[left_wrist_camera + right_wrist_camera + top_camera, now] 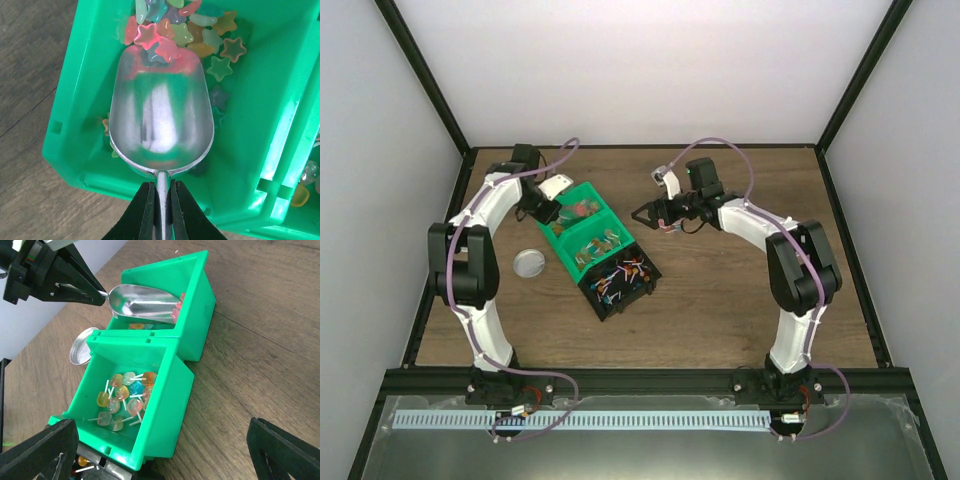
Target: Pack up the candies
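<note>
The candies (622, 276), lollipops in mixed red, blue, white and orange colours, lie in a black bin (603, 310) at the near end of a row of three bins. A few show at the lower left edge of the right wrist view (82, 461). My left gripper (161, 192) is shut on the handle of a metal scoop (160, 120). The scoop's bowl is empty and lies in the far green bin (75, 120), its lip against coloured star sweets (175, 30). My right gripper (642, 214) is wide open and empty, above the table right of the bins.
The middle green bin (165, 405) holds lollipops (125, 395) on white sticks. A small round metal tin (530, 262) lies on the table left of the bins and shows in the right wrist view (82, 345). Black frame rails edge the wooden table.
</note>
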{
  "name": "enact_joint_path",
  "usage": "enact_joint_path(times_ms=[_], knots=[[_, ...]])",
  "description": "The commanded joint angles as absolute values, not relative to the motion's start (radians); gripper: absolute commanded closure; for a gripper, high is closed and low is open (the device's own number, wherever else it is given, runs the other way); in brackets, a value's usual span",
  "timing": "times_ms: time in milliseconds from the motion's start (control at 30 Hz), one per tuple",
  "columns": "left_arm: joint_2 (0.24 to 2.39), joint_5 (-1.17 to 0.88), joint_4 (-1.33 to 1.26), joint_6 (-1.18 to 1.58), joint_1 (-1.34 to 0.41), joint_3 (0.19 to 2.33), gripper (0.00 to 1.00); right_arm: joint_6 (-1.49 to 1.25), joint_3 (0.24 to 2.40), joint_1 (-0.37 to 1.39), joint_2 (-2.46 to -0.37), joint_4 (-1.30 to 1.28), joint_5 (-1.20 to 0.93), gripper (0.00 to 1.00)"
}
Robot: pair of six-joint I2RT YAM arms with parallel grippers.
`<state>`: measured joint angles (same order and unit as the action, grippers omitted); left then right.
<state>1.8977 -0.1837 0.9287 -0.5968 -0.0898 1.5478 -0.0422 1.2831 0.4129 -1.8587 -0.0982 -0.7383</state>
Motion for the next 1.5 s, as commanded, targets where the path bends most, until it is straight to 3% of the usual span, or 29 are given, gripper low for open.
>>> enact_joint_path(times_ms=[0, 300, 667, 1100, 1467], knots=[[1.93, -0.216, 0.901, -0.624, -0.089, 1.53, 0.96, -0.014, 1.381, 0.446, -1.892, -0.144, -0.682, 0.06], [1.93, -0.232, 0.899, -0.636, -0.089, 1.531, 0.96, 0.006, 1.583, 0.532, -2.021, -0.213, -0.583, 0.07], [1.911, -0.238, 0.893, -0.641, -0.089, 1.517, 0.96, 0.079, 1.623, 0.624, -2.098, -0.234, -0.388, 0.15], [1.931, -0.276, 0.838, -0.646, -0.089, 1.481, 0.96, 0.096, 1.637, 0.656, -2.169, -0.242, -0.351, 0.39], [1.976, -0.341, 0.742, -0.668, -0.089, 1.439, 0.96, 0.142, 1.592, 0.666, -2.16, -0.2, -0.336, 0.52]])
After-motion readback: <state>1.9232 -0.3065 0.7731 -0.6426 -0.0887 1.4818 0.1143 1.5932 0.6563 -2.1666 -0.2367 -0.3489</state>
